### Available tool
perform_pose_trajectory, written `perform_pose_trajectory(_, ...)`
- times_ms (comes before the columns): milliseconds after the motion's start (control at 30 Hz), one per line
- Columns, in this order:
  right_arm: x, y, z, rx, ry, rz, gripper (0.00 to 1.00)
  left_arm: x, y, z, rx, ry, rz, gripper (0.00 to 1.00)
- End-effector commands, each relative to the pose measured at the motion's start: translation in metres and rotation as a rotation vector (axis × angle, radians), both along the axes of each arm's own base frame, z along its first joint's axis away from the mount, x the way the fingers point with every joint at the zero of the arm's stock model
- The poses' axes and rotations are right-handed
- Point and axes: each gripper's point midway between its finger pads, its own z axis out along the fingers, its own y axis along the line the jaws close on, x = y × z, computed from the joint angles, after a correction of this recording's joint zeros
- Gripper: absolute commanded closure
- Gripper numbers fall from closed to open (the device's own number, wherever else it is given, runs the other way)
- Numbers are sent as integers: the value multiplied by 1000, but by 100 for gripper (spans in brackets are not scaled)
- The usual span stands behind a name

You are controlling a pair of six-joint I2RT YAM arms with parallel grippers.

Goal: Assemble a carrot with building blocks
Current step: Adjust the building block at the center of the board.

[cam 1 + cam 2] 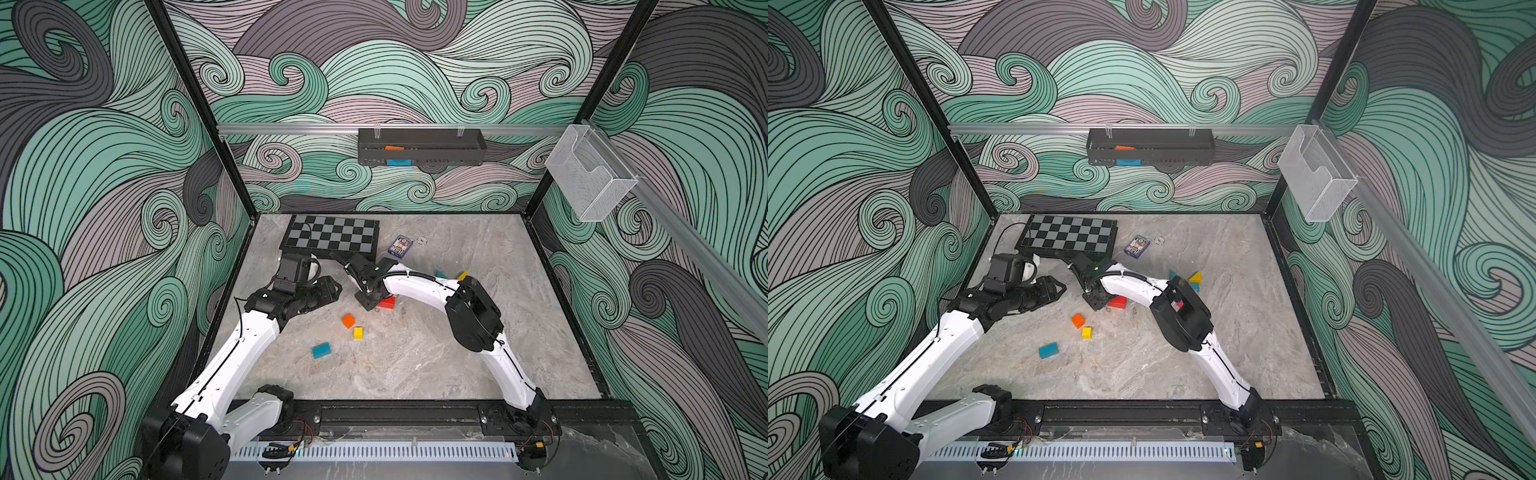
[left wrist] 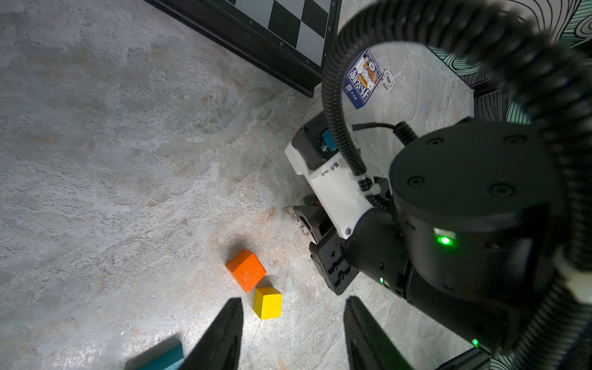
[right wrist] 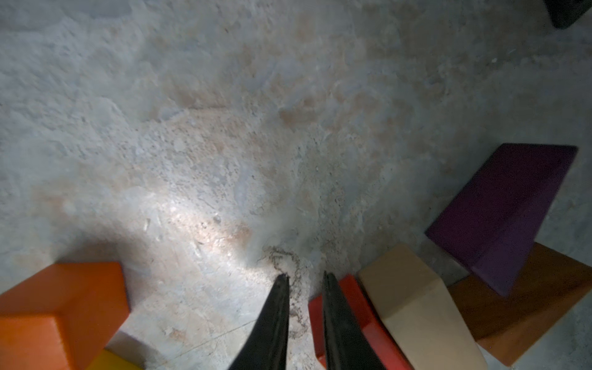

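Building blocks lie scattered on the marble table: an orange cube (image 1: 348, 320) (image 2: 246, 270), a yellow cube (image 1: 358, 332) (image 2: 267, 302) and a teal cuboid (image 1: 321, 350) (image 2: 163, 358). My left gripper (image 2: 293, 299) (image 1: 332, 287) hovers open and empty over the table, the yellow cube just past one fingertip. My right gripper (image 3: 305, 274) (image 1: 368, 305) is slightly open and empty, tips at the table. A red block (image 3: 368, 317) (image 1: 387, 302) lies against the outside of one finger. Beside it are beige (image 3: 413, 304), brown (image 3: 544, 304) and purple (image 3: 506, 205) blocks.
A chessboard (image 1: 332, 237) lies at the back left, with a purple card box (image 1: 401, 246) and a small chip (image 1: 422, 240) to its right. Teal (image 1: 441, 274) and yellow (image 1: 462, 275) wedges sit behind the right arm. A black wall tray (image 1: 457, 145) holds two blocks.
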Motion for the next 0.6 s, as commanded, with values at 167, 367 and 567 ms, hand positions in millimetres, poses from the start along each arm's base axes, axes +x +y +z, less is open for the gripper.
perform_pose_trajectory(167,-1,-8,2,-28,-3,12,78,4,-2,1,-13,-4,-3,47)
perform_pose_trajectory(367,-7,5,19,55,26,45,73,4,-2,5,-16,-12,-2,47)
perform_pose_trajectory(567,-25,4,54,142,52,54,69,2,4,18,-6,-54,23,46)
